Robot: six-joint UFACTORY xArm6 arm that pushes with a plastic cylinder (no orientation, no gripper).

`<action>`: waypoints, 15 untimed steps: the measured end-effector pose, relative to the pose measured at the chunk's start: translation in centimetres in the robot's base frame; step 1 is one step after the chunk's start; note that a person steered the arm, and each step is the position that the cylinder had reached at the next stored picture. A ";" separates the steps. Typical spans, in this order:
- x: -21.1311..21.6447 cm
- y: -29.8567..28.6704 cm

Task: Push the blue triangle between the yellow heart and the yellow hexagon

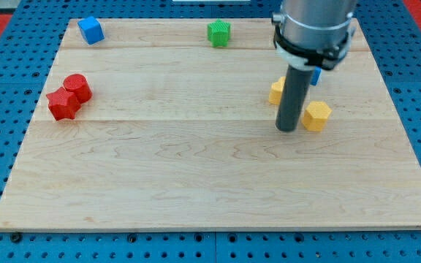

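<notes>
My tip (288, 129) rests on the wooden board at the view's right, touching or nearly touching the left side of the yellow hexagon (317, 115). The yellow heart (276, 90) lies just above and left of the tip, partly hidden behind the rod. The blue triangle (315, 76) shows only as a small blue edge behind the rod's upper part, up and right of the heart and above the hexagon. The rod stands between the heart and the hexagon.
A blue cube (90, 30) sits at the top left and a green block (219, 33) at the top middle. A red cylinder (77, 87) and a red star-shaped block (63, 105) touch at the left. The board (196, 175) lies on a blue pegboard.
</notes>
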State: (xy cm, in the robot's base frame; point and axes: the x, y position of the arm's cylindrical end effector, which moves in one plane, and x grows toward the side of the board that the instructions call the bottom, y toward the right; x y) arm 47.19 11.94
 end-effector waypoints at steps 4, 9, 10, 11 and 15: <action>-2.2 0.0; -9.6 -14.7; -11.0 -14.6; -13.5 -8.1; -13.3 6.2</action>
State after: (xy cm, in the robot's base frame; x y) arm 33.91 18.14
